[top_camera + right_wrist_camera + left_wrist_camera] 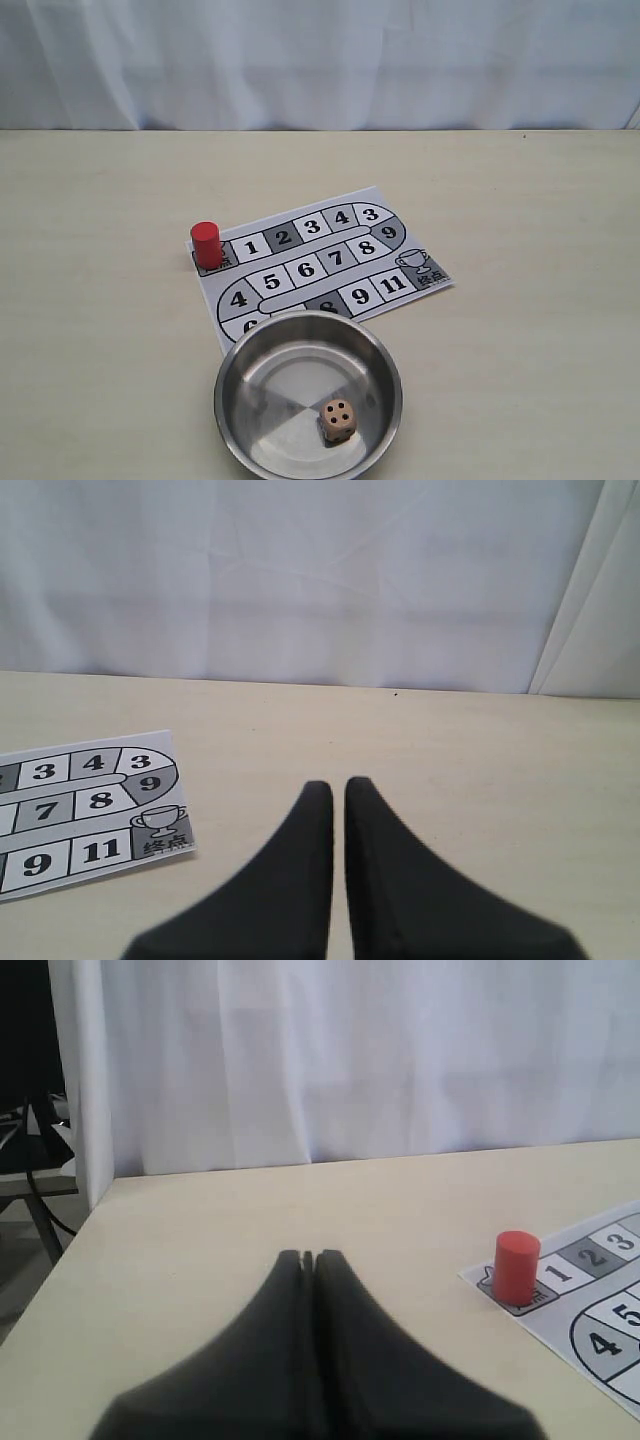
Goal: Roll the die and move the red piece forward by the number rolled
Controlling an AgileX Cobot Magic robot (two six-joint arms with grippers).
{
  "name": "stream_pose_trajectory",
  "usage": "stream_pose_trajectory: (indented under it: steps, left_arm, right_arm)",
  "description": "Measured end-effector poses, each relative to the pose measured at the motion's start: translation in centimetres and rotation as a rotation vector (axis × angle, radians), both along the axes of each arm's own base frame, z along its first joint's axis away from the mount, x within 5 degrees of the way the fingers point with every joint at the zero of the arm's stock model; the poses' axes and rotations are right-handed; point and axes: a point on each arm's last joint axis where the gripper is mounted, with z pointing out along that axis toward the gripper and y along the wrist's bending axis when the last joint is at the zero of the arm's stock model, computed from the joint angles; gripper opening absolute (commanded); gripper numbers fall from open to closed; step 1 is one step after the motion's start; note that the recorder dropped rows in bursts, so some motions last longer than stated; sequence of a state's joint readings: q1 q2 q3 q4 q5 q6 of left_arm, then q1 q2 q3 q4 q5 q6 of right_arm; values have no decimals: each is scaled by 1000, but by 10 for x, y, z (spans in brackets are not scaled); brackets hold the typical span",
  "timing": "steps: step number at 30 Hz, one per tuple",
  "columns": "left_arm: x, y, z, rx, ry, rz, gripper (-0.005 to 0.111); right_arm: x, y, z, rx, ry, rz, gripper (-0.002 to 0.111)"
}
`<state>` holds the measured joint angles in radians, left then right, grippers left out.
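Steel, polished and empty but for one thing: the bowl sits nearest on the table, and the die lies inside it, on the floor of the bowl toward its near right wall, four pips up. Just beyond the bowl's far rim lies the printed board, its near edge hidden by that rim. Farther beyond the bowl and off to its left, the red piece stands upright on the board's grey corner square beside the 1. Past everything hangs a white curtain. Neither hand is over the bowl. The left hand is fully closed, fingers pressed together on nothing, with the red piece well ahead of it. The right hand is all but closed, only a sliver between its fingers, also empty, looking toward the board's trophy end. To my eye the roll is the step to do, and nothing about it has begun. Done well, one hand should open wide, come straight down into the bowl, pinch the die across two flat faces, lift it clear of the rim and drop it back so the walls contain the tumble. I'd avoid nudging the bowl, since it overlaps the sheet and a shove could drag the board under the piece.
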<state>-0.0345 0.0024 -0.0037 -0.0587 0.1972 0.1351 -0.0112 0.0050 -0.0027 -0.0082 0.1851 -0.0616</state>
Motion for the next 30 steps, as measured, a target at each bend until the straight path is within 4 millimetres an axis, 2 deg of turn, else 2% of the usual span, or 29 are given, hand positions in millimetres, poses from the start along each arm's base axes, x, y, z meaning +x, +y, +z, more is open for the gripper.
stream_pose_trajectory:
  steps: [4,14,18,24,27,30]
  left_arm:
    - [0,0,4,-20,-46,3,0]
    - [0,-1,12,-208,-96,1,0]
    - [-5,-2,38,-256,-128,-19,0]
    - [-26,-6,90,-261,-163,-70,0]
    - [-37,-9,111,-245,-93,-102,0]
    - [-37,-13,125,-225,72,-127,0]
  right_arm:
    - [0,0,0,0,0,0,4]
    - [0,0,0,0,0,0,4]
    - [0,0,0,0,0,0,4]
    - [0,0,0,0,0,0,4]
    - [0,0,0,0,0,0,4]
    - [0,0,0,0,0,0,4]
